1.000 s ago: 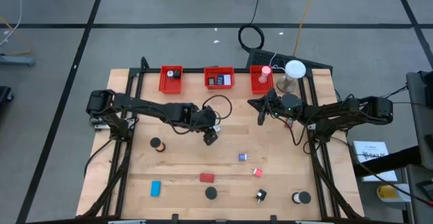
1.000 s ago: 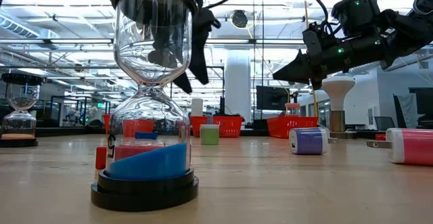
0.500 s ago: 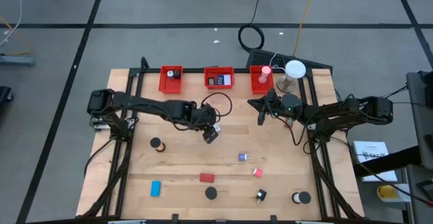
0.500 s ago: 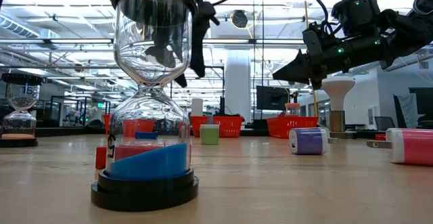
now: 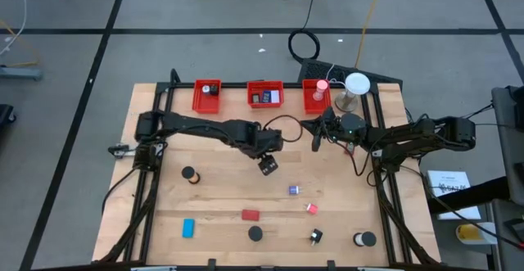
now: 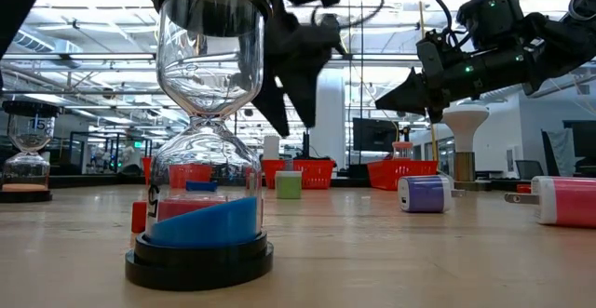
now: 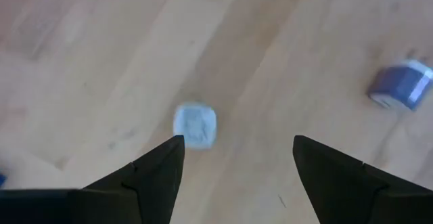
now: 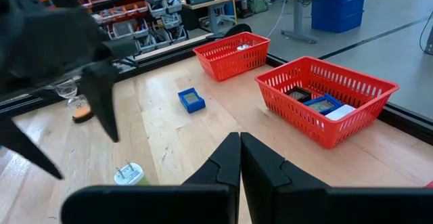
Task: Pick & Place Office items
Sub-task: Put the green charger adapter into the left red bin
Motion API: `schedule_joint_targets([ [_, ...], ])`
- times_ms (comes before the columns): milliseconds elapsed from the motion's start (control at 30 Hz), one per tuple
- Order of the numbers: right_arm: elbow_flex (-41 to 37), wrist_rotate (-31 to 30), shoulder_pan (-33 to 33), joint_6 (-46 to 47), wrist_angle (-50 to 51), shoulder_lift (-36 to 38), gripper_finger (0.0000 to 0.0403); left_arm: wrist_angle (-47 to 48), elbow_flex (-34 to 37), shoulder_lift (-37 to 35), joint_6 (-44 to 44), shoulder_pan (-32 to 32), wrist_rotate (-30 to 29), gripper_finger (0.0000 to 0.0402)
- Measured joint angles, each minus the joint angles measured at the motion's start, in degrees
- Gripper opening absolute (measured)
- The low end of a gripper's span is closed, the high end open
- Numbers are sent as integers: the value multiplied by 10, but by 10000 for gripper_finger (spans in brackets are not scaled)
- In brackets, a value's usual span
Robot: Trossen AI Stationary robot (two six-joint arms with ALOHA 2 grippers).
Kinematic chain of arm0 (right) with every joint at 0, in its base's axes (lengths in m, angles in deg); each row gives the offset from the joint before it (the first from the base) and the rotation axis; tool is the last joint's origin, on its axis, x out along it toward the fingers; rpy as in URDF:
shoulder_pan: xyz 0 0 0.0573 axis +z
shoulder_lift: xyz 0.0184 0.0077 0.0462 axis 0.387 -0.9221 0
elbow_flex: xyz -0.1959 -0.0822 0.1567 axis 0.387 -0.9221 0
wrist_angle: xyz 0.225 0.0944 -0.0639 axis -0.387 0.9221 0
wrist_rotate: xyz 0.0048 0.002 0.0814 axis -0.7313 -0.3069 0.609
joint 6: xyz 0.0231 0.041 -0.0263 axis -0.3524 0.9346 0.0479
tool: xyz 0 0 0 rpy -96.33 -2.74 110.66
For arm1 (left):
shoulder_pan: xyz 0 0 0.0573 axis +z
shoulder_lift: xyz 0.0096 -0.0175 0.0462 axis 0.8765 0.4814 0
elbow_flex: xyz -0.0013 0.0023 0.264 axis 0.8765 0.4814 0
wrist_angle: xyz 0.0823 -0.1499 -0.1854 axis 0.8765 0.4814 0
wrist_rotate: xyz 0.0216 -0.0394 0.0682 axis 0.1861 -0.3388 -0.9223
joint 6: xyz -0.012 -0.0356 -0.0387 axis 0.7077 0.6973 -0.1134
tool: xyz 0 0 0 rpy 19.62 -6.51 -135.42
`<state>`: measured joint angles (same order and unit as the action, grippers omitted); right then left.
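Mid-task: a few office items lie in the red bins [image 5: 265, 95], most remain scattered on the counter [image 5: 221, 193]. Left hand [image 5: 268, 164] hovers released above a white block [image 7: 195, 124]; right hand [image 5: 314, 137] waits clenched, empty.

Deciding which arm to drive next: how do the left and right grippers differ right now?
The left gripper hangs over the middle of the table with fingers spread apart; the right gripper sits nearer the red bins with fingers pressed shut. A small pale block lies below the left one's fingers; the right one has no item between its own. Both hold nothing.
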<state>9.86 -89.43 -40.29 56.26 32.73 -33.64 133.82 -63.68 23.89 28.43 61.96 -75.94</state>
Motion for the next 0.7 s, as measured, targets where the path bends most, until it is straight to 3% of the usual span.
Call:
schedule_joint_targets([
  [167,0,0,0,0,3,0,4,42,-31,43,-25,16,-5,273],
  [467,0,0,0,0,4,0,4,34,-32,65,-52,23,-30,273],
  [700,0,0,0,0,4,0,4,31,-32,80,-55,27,-16,273],
])
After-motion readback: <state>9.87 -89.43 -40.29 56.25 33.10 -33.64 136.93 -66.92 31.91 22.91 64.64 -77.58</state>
